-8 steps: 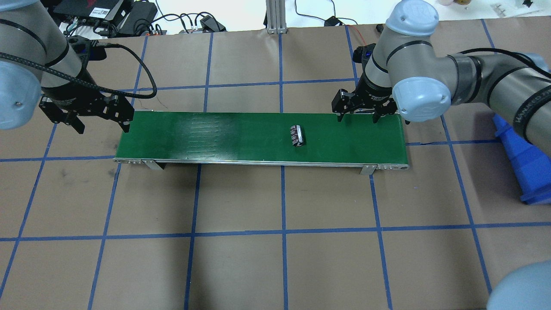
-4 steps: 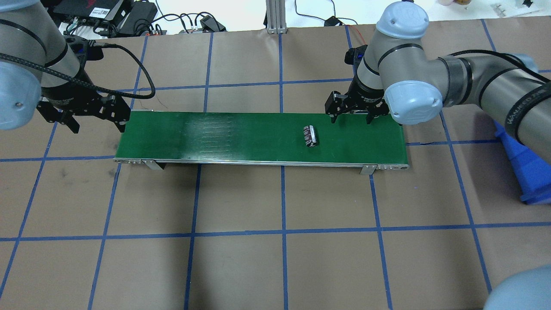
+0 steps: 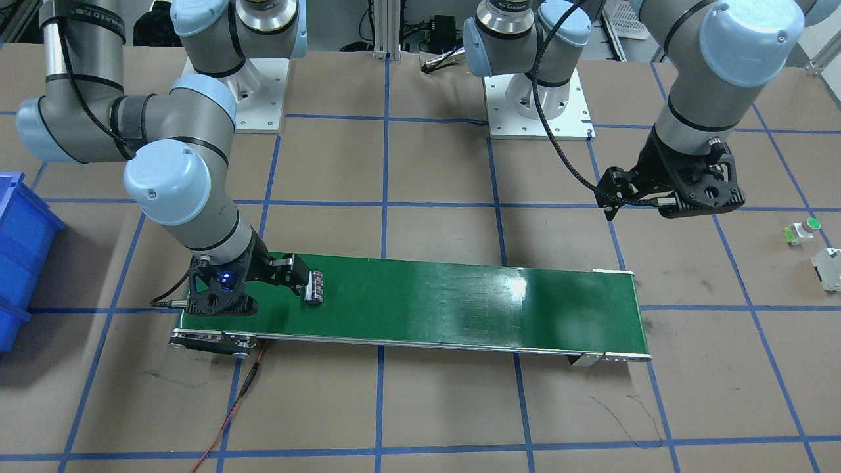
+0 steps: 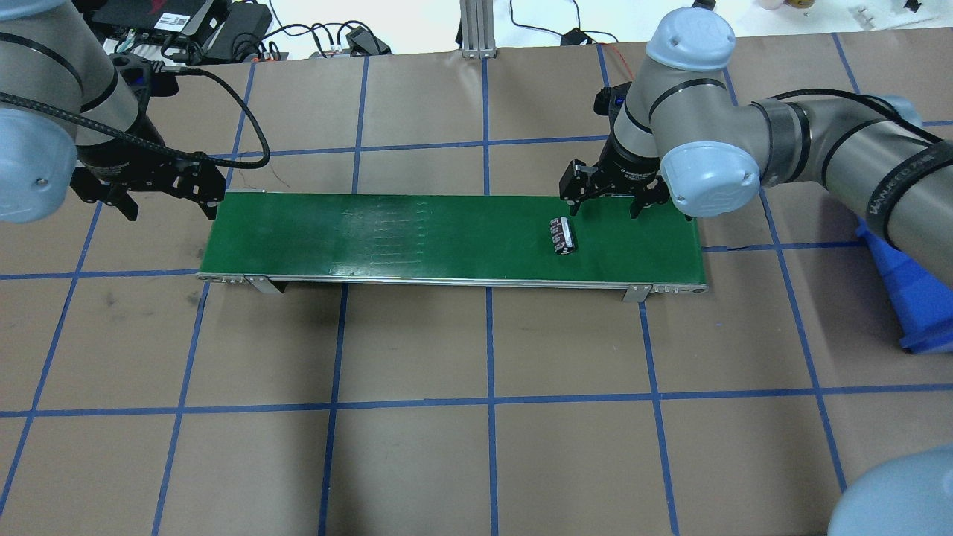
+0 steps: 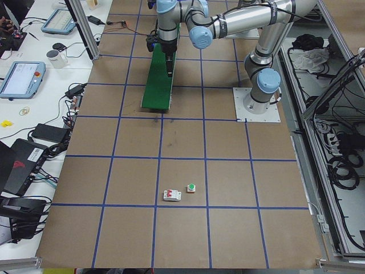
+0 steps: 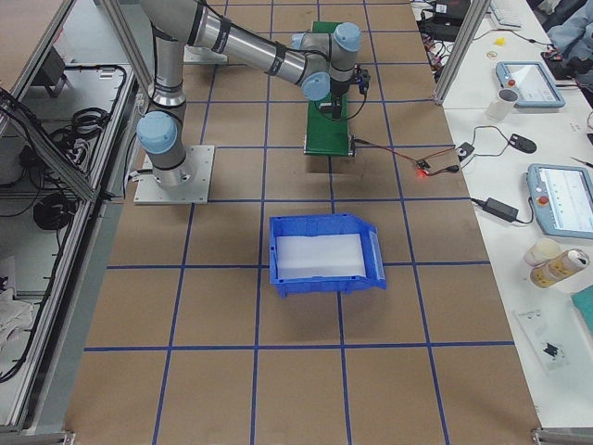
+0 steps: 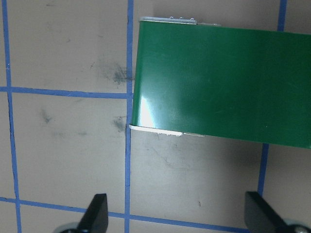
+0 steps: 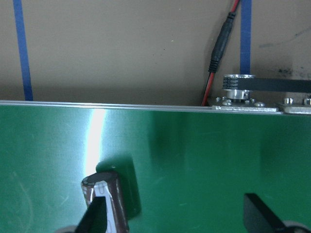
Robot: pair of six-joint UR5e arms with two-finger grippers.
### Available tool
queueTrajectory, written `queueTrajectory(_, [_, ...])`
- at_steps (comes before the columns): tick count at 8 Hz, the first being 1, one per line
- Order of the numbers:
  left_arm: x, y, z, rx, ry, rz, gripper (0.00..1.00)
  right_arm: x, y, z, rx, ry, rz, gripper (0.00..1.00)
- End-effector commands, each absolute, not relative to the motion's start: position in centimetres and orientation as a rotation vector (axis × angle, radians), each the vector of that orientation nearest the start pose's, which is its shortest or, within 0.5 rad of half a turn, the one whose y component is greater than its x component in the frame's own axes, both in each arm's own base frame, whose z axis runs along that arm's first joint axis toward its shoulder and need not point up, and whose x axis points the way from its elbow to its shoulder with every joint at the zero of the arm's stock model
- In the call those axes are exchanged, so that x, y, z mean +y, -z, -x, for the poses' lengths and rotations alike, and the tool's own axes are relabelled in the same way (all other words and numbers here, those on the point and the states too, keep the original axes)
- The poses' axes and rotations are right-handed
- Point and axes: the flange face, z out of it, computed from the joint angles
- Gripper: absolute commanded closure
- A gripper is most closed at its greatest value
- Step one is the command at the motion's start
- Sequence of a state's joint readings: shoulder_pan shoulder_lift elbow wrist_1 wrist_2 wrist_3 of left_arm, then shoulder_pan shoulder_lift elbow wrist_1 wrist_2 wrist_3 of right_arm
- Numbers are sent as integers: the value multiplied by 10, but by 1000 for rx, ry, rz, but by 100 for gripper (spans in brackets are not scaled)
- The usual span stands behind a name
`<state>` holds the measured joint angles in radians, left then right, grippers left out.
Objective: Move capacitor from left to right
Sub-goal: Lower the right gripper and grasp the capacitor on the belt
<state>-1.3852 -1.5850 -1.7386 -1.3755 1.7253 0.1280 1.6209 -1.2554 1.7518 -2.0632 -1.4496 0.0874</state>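
The capacitor (image 4: 562,237), a stubby dark cylinder, lies on its side on the green conveyor belt (image 4: 417,238), toward the belt's right end. My right gripper (image 4: 604,207) is open just behind it, over the belt's far edge. In the right wrist view the capacitor (image 8: 109,199) lies at the left fingertip (image 8: 95,216), not held. In the front view it (image 3: 314,288) lies beside the right gripper (image 3: 299,279). My left gripper (image 4: 171,205) is open and empty, off the belt's left end; its wrist view shows the belt end (image 7: 218,82).
A blue bin (image 4: 908,290) stands right of the belt. A white part with a green cap (image 3: 801,230) and a white-grey block (image 3: 829,268) lie on the table beyond the left arm. A red wire (image 3: 230,414) trails from the belt's motor end.
The capacitor has travelled right along the belt. My right gripper has shifted left toward it. My left gripper has drawn back slightly from the belt's left end.
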Motion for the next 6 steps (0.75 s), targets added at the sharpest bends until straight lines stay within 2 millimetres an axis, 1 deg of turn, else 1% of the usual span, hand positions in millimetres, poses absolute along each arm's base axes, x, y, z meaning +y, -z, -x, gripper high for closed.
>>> queueTrajectory(1, [-514, -406, 23, 2986, -56, 76, 0, -569, -273, -174, 3028, -41, -83, 0])
queueTrajectory(3, [-515, -408, 23, 2992, -39, 78, 0, -565, -267, -187, 3041, -60, -42, 2])
queueTrajectory(4, [-515, -406, 23, 2992, -41, 78, 0, -566, -263, -185, 3063, -69, -38, 4])
queueTrajectory(5, [-516, -406, 23, 2994, -43, 75, 0, -565, -254, -181, 3102, -96, -35, 16])
queueTrajectory(6, [-514, -403, 23, 2995, -54, 74, 0, -562, -247, -178, 3133, -119, -27, 33])
